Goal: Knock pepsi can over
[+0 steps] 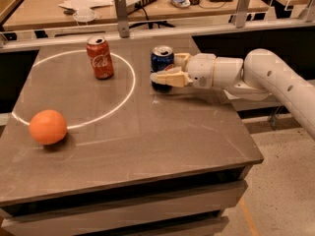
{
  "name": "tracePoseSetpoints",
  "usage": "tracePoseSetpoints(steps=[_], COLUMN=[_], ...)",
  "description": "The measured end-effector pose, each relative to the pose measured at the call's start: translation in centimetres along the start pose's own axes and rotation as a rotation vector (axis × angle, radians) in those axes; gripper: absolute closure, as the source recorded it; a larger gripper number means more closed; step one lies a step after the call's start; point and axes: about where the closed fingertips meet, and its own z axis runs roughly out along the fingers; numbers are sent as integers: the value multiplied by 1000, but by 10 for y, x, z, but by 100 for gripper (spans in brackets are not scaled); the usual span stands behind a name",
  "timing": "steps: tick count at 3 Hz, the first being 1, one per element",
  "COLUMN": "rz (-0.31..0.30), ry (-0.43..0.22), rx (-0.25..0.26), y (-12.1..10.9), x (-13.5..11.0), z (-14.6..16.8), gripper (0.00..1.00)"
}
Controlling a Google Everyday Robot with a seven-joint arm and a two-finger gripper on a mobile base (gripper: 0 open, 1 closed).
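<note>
The pepsi can (161, 57) is dark blue with a silver top. It stands upright on the grey table (147, 146), just right of a white circle line. My gripper (167, 68) reaches in from the right on a white arm (266, 75). Its cream fingers are spread on either side of the can. One finger (166, 77) crosses in front of the can's lower half and the other shows behind its right side. The can sits between them.
A red cola can (100, 58) stands upright inside the white circle (129, 85), left of the pepsi can. An orange (47, 127) lies at the table's left. A metal rail with posts (120, 11) runs along the back edge, with a cluttered desk behind it.
</note>
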Motion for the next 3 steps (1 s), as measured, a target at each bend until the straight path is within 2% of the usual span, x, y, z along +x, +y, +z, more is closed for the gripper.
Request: tracePoseSetpoints(steps=[1, 2, 3], rz=[-115, -463, -659], ry=[17, 103, 176], rx=[-63, -176, -220], y=[17, 60, 78], x=[-17, -49, -63], z=[7, 7, 8], gripper=[73, 100, 100])
